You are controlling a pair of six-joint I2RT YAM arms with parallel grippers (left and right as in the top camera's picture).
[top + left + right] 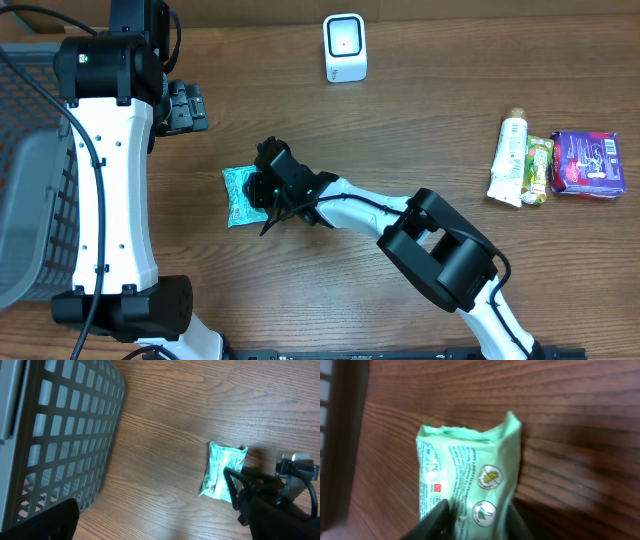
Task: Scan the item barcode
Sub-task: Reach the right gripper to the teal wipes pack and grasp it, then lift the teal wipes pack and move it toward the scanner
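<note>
Right hand (476,522) possibly tight around packet (465,470)

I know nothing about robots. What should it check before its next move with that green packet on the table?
1. Fingers of the right gripper flank the green packet: ok.
2. Grip firm enough to lift: cannot tell.
3. Barcode located: cannot tell; only text and round symbols show.
4. Way to the white scanner over bare table: ok.
5. The left gripper open, away from the packet: ok.
</note>
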